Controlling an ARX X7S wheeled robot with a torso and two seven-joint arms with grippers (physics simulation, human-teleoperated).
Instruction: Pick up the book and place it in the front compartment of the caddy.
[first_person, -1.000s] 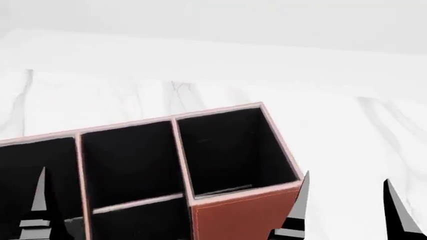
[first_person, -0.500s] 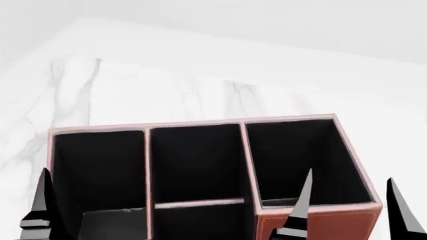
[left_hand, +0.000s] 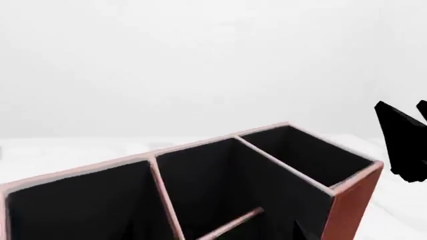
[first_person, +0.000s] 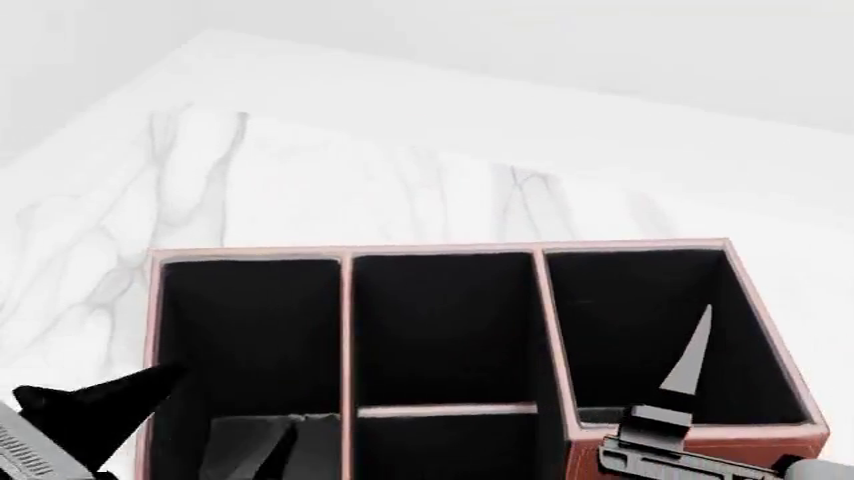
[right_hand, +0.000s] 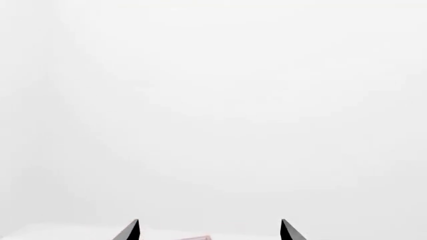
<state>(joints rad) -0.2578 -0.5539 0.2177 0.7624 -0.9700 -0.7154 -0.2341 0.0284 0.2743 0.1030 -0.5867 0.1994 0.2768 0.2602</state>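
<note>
The book first: I honestly can't pick it out for sure. There's a grey slab (first_person: 260, 445) low in the caddy's (first_person: 445, 249) 7 o'clock compartment that might be it, but I can't tell. My right gripper (right_hand: 209, 231) is spread wide with nothing between the tips, hanging over the caddy's 4 o'clock corner in the head view. My left gripper (first_person: 96, 402) pokes in at 8 o'clock beside the caddy's left wall, and I can't tell whether it's open or closed. Past the caddy, at 12 o'clock, it's just marble table (first_person: 334, 170). My guess on handling: a small thick book is stiff and fairly light with slick covers, so I'd pinch it across the covers near the middle and lower it in edge-first.
</note>
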